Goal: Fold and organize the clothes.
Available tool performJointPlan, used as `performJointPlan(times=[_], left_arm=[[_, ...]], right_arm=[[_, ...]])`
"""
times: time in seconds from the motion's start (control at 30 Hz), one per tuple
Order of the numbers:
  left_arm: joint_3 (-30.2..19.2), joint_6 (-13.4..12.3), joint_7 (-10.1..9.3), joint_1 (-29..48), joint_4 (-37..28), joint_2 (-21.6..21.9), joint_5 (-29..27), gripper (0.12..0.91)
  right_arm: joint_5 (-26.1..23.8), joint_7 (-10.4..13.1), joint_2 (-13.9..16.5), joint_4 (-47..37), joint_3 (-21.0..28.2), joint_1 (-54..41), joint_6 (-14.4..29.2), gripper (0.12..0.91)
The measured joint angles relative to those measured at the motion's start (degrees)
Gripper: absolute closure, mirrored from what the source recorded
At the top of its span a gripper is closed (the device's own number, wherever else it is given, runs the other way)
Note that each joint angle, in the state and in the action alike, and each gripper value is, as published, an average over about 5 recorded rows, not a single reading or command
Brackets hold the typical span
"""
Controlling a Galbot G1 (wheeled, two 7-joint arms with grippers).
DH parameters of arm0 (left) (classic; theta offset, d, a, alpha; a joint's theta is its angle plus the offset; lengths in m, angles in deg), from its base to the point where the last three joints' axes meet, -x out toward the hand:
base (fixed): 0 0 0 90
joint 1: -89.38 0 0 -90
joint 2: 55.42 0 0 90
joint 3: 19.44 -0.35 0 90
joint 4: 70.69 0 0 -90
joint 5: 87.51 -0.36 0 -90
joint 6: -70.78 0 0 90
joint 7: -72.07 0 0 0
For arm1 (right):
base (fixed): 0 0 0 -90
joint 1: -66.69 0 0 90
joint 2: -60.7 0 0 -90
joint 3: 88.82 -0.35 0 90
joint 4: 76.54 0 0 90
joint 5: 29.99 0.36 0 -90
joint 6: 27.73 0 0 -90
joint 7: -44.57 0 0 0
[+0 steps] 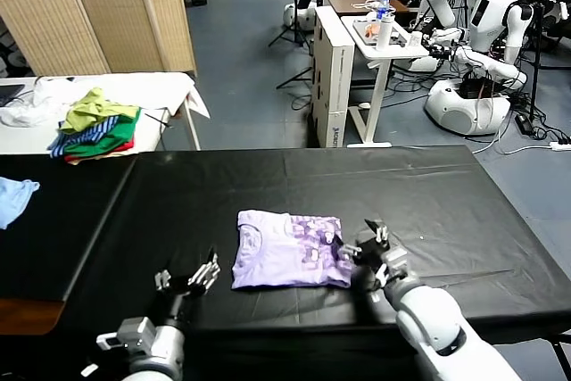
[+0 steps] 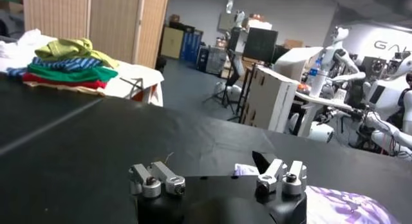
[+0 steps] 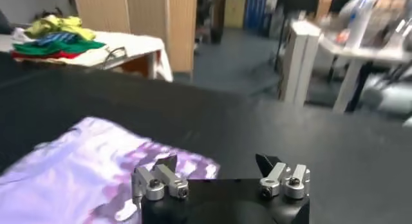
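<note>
Now the folded T-shirt [image 1: 287, 250] lies on the black table [image 1: 446, 202]; the right gripper [image 1: 368, 252], open, seems just beside its edge, and the left gripper [image 1: 189, 279] is open too.

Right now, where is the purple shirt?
In the head view the T-shirt lies folded on the black table, near its front edge, between the left gripper and the right gripper.
</note>
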Motion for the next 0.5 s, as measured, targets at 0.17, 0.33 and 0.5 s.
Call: performJointPlan(times=[0.17, 0.33, 0.5], left_arm=[[0.03, -0.49, -0.06, -0.91, 0.61, 0.26, -0.28, 0.123], [0.14, -2.19, -0.45, -1.72, 1.01, 1.39, -0.56, 0.123], [0.55, -6.37, -0.32, -3.53, 1.02, 3.21, 0.41, 0.123]], right_arm=[[-0.33, 1.89, -0.83, -0.69, 0.67, 0.51, 1.70, 0.118], [7.15, 2.36, 0.23, 3.35, -3.42, 2.71, 8.93, 0.118], [10.31, -0.08, 3.09, 7.80, -10.08, 7.19, 15.15, 0.118]])
